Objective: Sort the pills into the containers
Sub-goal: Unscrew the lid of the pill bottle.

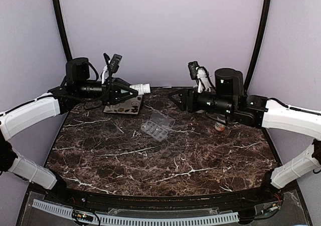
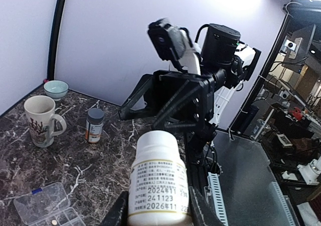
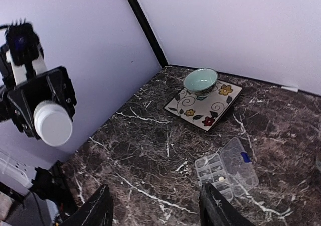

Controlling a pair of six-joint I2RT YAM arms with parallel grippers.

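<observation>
Two grippers face each other above the table (image 1: 150, 161). Your left gripper (image 2: 159, 208) is pinching the small white bottle (image 2: 158, 178) sideways. Its cap (image 3: 52, 123) is on and turned toward the right gripper (image 3: 156, 208), whose fingers are spread with nothing between them. The pill organizer (image 3: 226, 172) lies below, near the middle of the table, with its lid open. You can see one small pill (image 3: 219, 178) in one cell, and the other cells look empty. I judge the sorting has only begun, and most pills are left.
</observation>
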